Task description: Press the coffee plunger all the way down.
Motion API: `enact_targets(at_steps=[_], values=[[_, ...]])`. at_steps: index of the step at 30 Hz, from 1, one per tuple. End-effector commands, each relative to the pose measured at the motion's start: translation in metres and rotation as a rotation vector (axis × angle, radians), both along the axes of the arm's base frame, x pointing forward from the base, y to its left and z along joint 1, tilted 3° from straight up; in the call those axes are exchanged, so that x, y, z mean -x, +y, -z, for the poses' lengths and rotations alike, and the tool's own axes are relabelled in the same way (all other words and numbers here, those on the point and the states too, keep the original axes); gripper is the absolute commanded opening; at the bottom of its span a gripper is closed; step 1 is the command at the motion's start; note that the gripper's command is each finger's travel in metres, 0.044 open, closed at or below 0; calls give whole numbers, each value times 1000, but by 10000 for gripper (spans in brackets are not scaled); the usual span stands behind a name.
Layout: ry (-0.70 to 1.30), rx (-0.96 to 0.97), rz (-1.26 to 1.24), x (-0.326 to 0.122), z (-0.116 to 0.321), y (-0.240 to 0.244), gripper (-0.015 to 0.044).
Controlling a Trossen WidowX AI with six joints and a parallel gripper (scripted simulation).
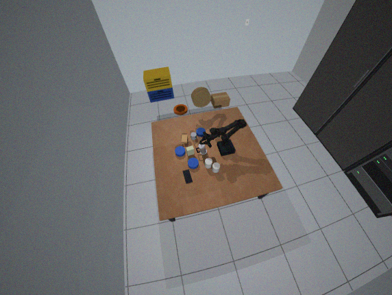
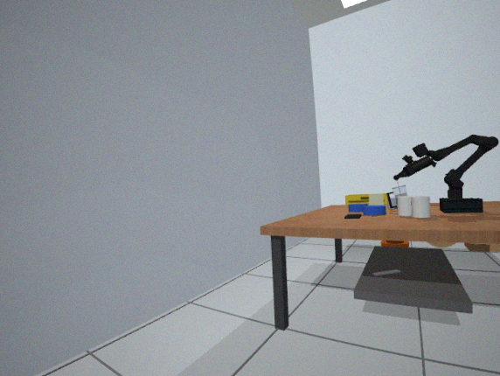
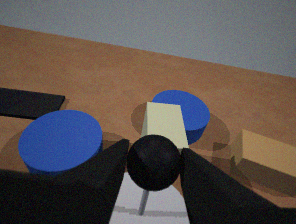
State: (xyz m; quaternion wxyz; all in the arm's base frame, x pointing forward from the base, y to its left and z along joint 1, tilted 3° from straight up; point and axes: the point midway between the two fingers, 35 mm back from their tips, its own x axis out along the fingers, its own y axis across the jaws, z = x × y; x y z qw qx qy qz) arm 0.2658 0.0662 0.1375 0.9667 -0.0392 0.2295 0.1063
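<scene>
The coffee press (image 1: 202,149) (image 2: 399,192) stands tilted on the wooden table (image 1: 219,192) (image 2: 332,225). Its black round plunger knob (image 3: 153,161) sits on a thin rod (image 3: 144,201) above the pale lid (image 3: 150,207). My gripper (image 3: 154,150) (image 1: 204,140) (image 2: 398,177) is shut on the knob, one dark finger on each side, directly above the press. The arm reaches from its black base (image 1: 226,148) (image 2: 461,205) to the press.
Around the press lie blue round tins (image 3: 60,140) (image 3: 184,111) (image 1: 193,162), a pale box (image 3: 163,124) (image 1: 190,150), a tan block (image 3: 267,150) (image 1: 184,138), a black flat slab (image 3: 27,102) (image 1: 187,176) and two white cups (image 1: 212,165) (image 2: 413,206).
</scene>
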Motion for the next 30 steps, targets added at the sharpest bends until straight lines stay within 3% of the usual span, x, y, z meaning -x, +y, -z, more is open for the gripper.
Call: enact_targets(at_steps=[1,30], values=[[75,30,-2,4,24,-2,122],[75,30,-2,-5,22,1,122]])
